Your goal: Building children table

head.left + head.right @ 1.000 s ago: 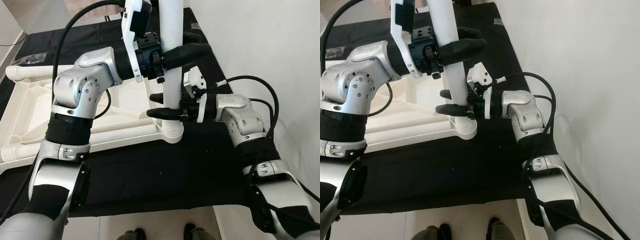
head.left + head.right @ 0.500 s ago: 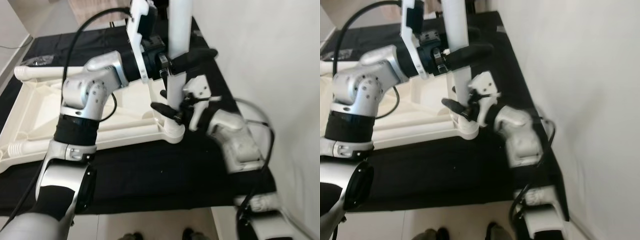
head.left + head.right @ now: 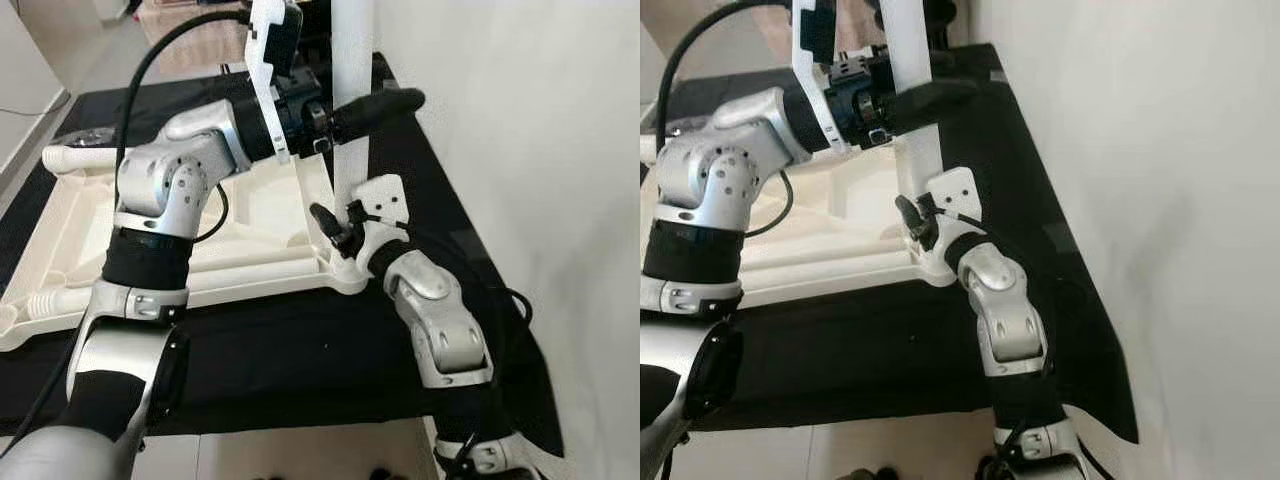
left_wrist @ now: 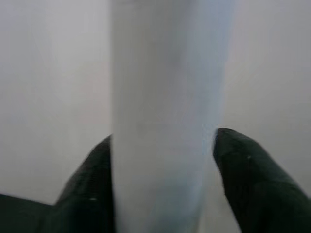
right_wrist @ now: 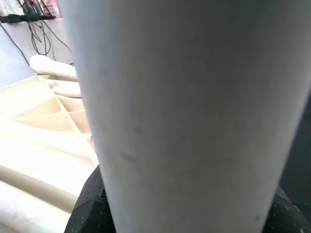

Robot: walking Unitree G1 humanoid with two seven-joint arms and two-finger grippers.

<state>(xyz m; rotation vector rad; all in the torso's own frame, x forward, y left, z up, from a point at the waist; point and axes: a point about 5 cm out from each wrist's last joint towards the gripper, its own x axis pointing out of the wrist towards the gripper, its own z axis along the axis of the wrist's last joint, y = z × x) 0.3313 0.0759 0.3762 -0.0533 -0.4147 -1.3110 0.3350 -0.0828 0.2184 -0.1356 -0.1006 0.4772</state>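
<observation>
Your upturned white plastic tabletop (image 3: 160, 225) lies on a black cloth (image 3: 300, 350) spread over a table, its ribbed underside facing up, and a white table leg (image 3: 350, 150) stands upright in the socket (image 3: 348, 278) at the corner nearest the wall (image 3: 520, 150). Your left gripper (image 3: 350, 108) reaches in from the side and is clamped on the upper part of that leg; in the left wrist view you can see its two black fingers (image 4: 248, 179) pressed against either side of the white tube, closed onto it. Your right gripper (image 3: 335, 228) sits low on the same leg, just above the socket, with its arm angled up from below and one black finger showing in front of the leg. In the right wrist view the leg takes up most of the frame, with black fingers (image 5: 87, 208) at its edges, so it looks closed around the leg as well. Two other legs (image 3: 75, 157) lie flat at the far and near corners of the tabletop, away from the wall. The wall stands close beside the leg you are holding.
</observation>
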